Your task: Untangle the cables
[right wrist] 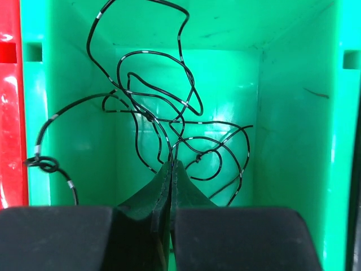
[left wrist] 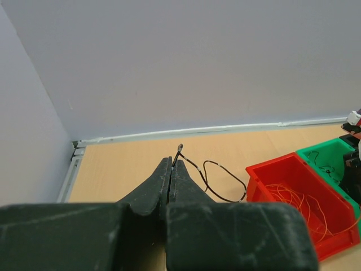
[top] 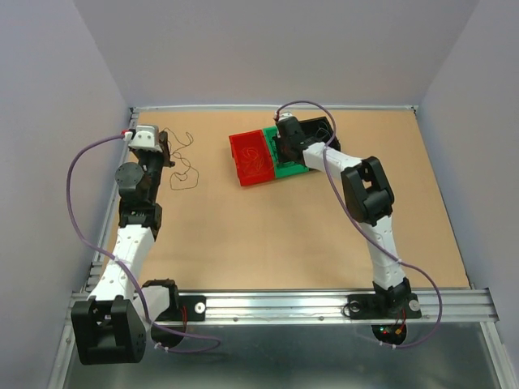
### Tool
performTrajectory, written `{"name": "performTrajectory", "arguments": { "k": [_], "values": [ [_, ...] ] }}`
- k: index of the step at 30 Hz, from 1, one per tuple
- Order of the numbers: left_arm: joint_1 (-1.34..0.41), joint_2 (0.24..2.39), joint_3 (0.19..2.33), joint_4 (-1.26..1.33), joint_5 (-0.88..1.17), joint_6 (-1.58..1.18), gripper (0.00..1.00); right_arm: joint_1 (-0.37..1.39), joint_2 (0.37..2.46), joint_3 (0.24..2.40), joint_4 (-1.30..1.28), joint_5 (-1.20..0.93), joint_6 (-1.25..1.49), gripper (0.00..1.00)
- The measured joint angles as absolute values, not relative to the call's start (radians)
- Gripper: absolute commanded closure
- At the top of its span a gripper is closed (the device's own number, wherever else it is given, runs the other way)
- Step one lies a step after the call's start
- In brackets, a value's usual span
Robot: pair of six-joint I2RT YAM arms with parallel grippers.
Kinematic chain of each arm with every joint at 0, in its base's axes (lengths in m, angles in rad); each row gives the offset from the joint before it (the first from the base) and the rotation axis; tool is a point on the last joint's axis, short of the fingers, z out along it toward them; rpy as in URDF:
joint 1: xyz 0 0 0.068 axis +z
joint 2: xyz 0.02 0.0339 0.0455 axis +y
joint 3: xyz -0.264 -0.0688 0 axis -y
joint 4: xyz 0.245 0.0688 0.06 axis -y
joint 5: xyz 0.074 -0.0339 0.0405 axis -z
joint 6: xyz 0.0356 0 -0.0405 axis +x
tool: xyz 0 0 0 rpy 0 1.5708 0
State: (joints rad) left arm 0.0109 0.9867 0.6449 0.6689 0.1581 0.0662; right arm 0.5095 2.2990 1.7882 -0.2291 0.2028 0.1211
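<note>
Left end effector (left wrist: pixel 172 162) — pinching thin black wire (left wrist: pixel 179 148) hanging above tan tabletop (left wrist: pixel 124 164) | right end effector (right wrist: pixel 171 165) — pressed together among dark wires (right wrist: pixel 148 116) inside green plastic bin (right wrist: pixel 293 113) | red-orange wires (left wrist: pixel 293 195) in red plastic bin (left wrist: pixel 271 164)

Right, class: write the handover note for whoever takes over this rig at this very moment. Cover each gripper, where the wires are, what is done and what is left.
Left gripper: shut on one end of a black wire; the rest hangs loose above the table, left of the red bin.
Right gripper: shut, down inside the green bin; whether it pinches a wire is unclear.
Done: orange wires are in the red bin and dark wires in the green bin.
Left: the black wire is not yet in a bin, and the dark wires look looped over each other.
</note>
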Motion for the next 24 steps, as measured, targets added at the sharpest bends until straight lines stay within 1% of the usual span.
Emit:
{"name": "performTrajectory", "arguments": {
  "k": [3,4,5,7,8,10,13,14,15,17,19,22,23,24],
  "values": [
    [0.007,0.987,0.645,0.669,0.157,0.072,1.0,0.509,2.296,1.798,-0.25,0.204,0.121,0.96],
    [0.007,0.987,0.645,0.669,0.157,0.073,1.0,0.509,2.291,1.798,-0.257,0.204,0.122,0.93],
    [0.007,0.987,0.645,0.669,0.157,0.075,1.0,0.509,2.282,1.798,-0.268,0.204,0.121,0.84],
    [0.003,0.987,0.645,0.669,0.153,0.079,1.0,0.509,2.259,1.798,-0.282,0.206,0.116,0.79],
    [-0.003,0.987,0.645,0.669,0.153,0.082,1.0,0.509,2.246,1.798,-0.285,0.209,0.117,0.74],
    [-0.02,0.987,0.645,0.669,0.154,0.086,1.0,0.509,2.212,1.798,-0.285,0.216,0.112,0.7],
    [-0.035,0.987,0.645,0.668,0.157,0.094,1.0,0.509,2.171,1.798,-0.284,0.224,0.11,0.66],
    [-0.04,0.987,0.645,0.668,0.157,0.097,1.0,0.509,2.152,1.799,-0.284,0.228,0.11,0.62],
    [-0.041,0.987,0.645,0.668,0.157,0.097,1.0,0.509,2.14,1.8,-0.283,0.229,0.109,0.6],
    [-0.045,0.987,0.645,0.667,0.157,0.101,1.0,0.509,2.128,1.8,-0.281,0.233,0.109,0.58],
    [-0.047,0.987,0.645,0.667,0.156,0.103,1.0,0.509,2.125,1.802,-0.282,0.234,0.109,0.58],
    [-0.053,0.987,0.645,0.664,0.156,0.108,1.0,0.509,2.125,1.802,-0.286,0.236,0.109,0.68],
    [-0.056,0.987,0.645,0.663,0.156,0.109,1.0,0.509,2.125,1.802,-0.285,0.235,0.109,0.7],
    [-0.058,0.987,0.645,0.662,0.155,0.111,1.0,0.509,2.125,1.805,-0.286,0.235,0.108,0.7]
  ]
}}
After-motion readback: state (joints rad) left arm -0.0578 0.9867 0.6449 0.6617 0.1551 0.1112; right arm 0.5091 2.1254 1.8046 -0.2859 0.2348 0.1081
